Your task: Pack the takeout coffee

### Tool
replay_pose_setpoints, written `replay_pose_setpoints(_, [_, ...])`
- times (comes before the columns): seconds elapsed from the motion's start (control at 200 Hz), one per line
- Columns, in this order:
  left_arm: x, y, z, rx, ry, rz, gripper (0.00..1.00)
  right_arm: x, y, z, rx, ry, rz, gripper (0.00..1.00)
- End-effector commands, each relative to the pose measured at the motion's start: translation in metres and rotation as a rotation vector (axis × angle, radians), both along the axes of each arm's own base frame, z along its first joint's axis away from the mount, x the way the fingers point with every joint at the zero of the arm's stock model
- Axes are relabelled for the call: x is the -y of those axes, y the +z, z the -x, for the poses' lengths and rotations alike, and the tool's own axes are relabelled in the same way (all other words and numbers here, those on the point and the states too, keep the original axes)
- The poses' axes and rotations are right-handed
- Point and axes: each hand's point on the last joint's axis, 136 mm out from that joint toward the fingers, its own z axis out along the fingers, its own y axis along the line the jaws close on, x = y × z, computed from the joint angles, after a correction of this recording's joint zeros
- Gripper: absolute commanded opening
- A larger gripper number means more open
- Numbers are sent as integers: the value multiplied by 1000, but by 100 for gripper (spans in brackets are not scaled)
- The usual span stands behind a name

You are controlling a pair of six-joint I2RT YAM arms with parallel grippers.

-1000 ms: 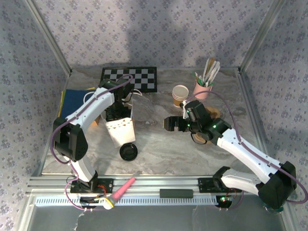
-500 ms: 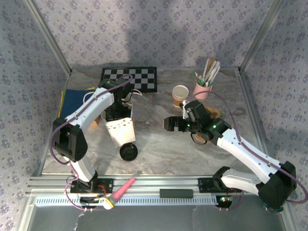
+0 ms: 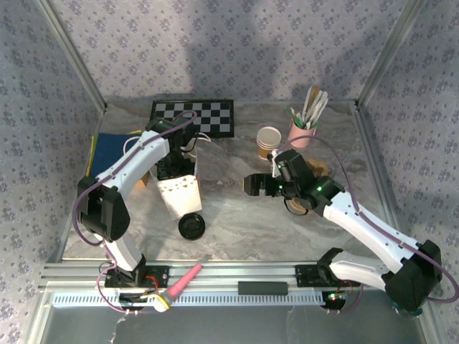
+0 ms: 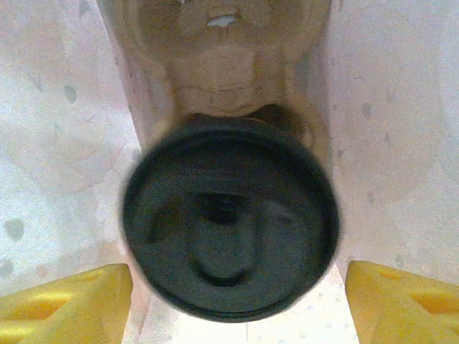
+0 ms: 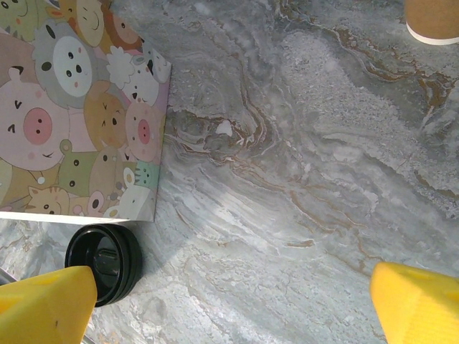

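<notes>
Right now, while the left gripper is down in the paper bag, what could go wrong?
1. The left gripper, open, sits close to the walls of the paper bag; lifting out may snag them and tip the bag.
2. A black lid lies on the table right by the bag's base; a shifting bag could push it.

Soft even light; blurry left-wrist close-up
</notes>
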Motion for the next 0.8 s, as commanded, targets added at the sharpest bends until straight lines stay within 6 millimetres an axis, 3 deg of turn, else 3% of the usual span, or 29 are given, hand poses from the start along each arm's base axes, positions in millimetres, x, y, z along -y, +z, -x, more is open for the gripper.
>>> replay_pose_setpoints(0.0, [-4, 17, 2, 29, 20, 8, 77, 2, 7, 0, 12, -16, -5, 100])
replay_pose_setpoints(0.795, [-4, 21, 2, 34, 20, 11, 78, 1, 8, 3, 15, -14, -3, 100])
